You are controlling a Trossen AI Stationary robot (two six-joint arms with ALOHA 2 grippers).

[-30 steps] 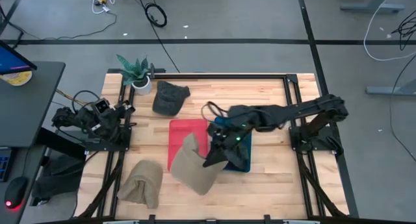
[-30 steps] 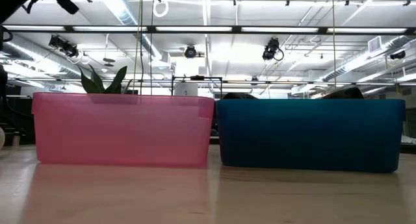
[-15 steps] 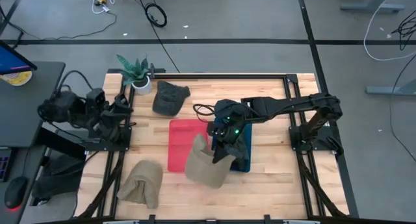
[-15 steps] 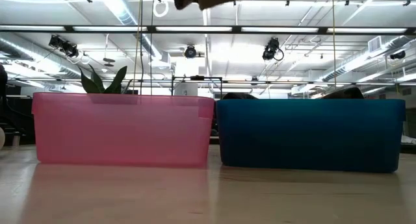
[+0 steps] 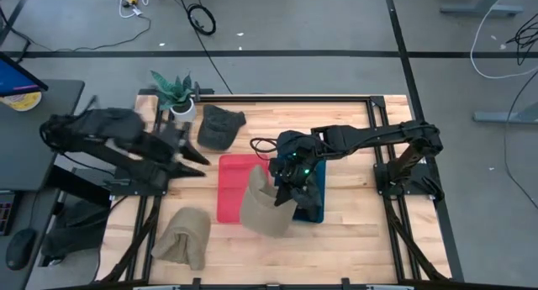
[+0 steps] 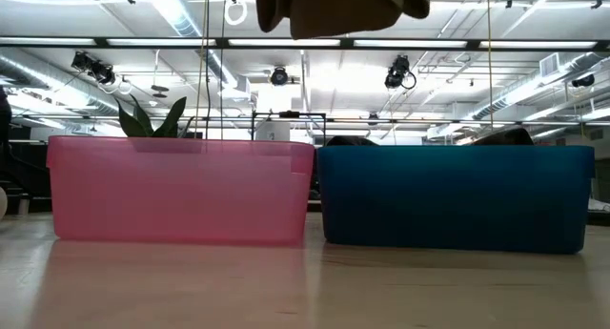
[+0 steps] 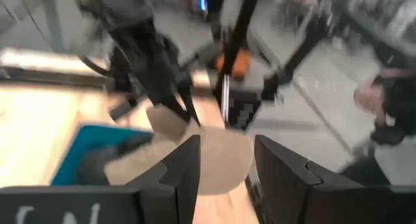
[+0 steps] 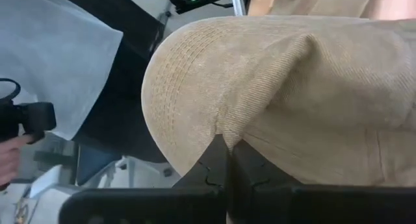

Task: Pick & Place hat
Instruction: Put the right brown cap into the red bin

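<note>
Our right pincer (image 5: 284, 195) is clenched on the tan corduroy hat (image 5: 266, 209), hanging above the pink bin (image 5: 238, 187) and blue bin (image 5: 314, 196). Our left pincer (image 5: 189, 155) is spread. The thin fabric pinch could slip.

In the low view the tan hat (image 6: 329, 7) is cut off by the top edge, and what holds it stays out of sight. The left arm (image 5: 126, 143) looks smeared in the high view. The blue bin (image 5: 313, 202) is mostly hidden under the hat and right gripper (image 5: 284, 192).
</note>
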